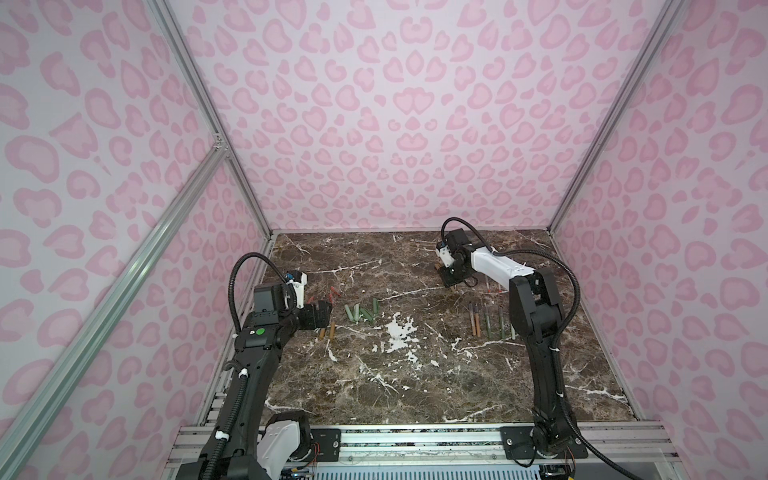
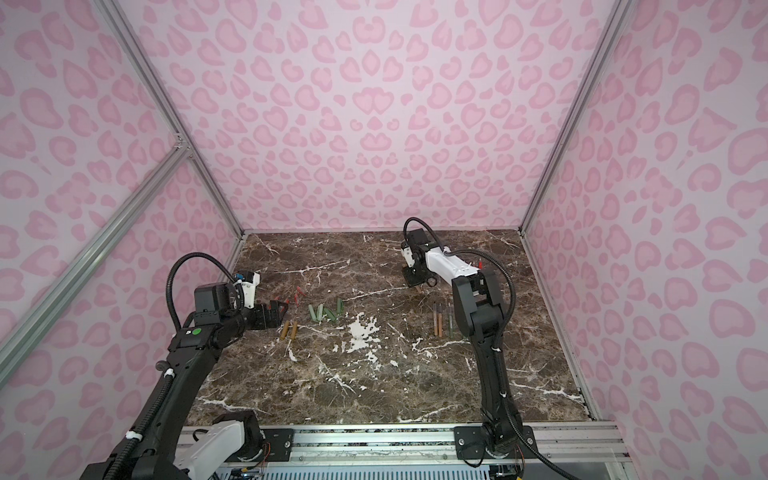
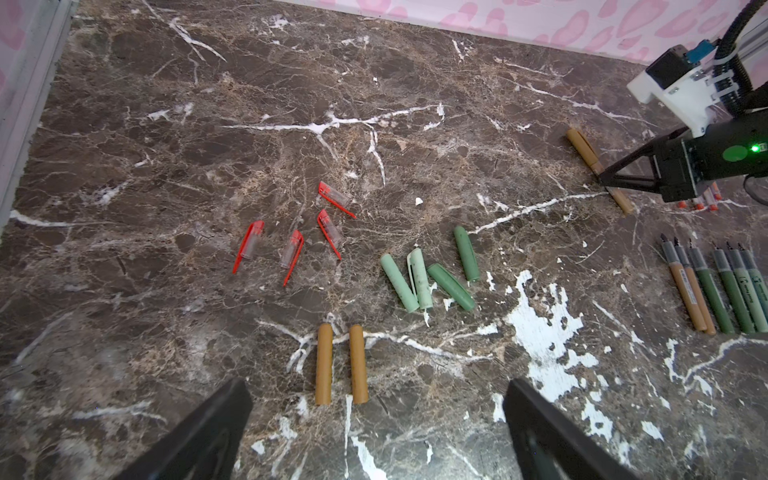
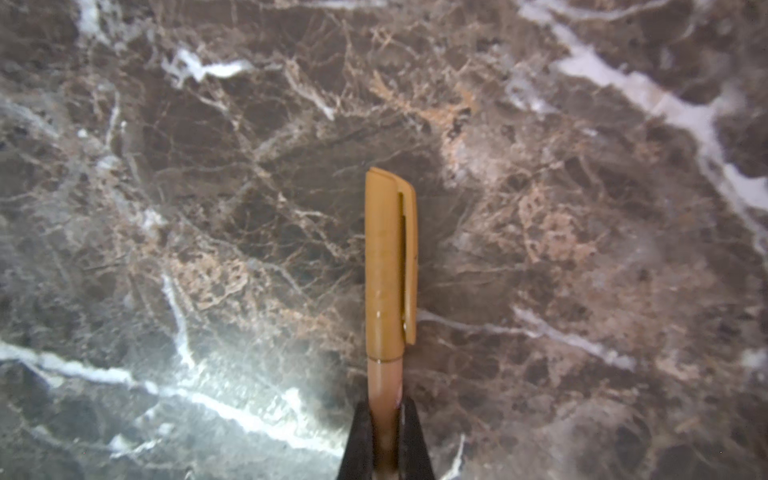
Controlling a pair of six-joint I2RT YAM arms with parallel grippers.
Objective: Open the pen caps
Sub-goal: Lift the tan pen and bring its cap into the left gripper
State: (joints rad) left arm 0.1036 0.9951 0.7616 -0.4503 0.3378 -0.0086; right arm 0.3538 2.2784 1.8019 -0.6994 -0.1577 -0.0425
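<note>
A brown marble table (image 1: 374, 374) sits inside pink leopard-print walls (image 1: 415, 124). Two black robot arms reach in from its near edge.

The pen caps (image 1: 356, 312) lie loose on the left half of the table, sorted by colour. The left wrist view shows them best. Four red caps (image 3: 330, 228) with clear bodies lie farthest left, and four green caps (image 3: 419, 278) lie toward the middle. Two tan caps (image 3: 324, 365) lie side by side nearer the front.

The left gripper (image 1: 322, 316) hovers high above the table near the tan caps, its jaws spread wide and empty. In both top views it hides some of the red caps.

The right gripper (image 4: 386, 419) is at the far right of centre, clenched on the barrel of a tan pen (image 4: 384, 378). That pen's cap (image 4: 386, 266) is on, and only the right wrist view shows its clip clearly. Whether the pen is lifted off the table cannot be told.

To the right, at mid depth, is a row of uncapped pens (image 3: 711, 293), two tan and four green, tips pointing far. One green barrel carries printing too small to read. In both top views the right arm covers part of this row. A few thin pens with red ends (image 3: 702, 203) lie just right of the right gripper.

A round green sticker (image 1: 260, 331) marks the left arm. The left wrist view shows a matching sticker on the right arm, with a small lit green light (image 3: 754, 147) beside it.
</note>
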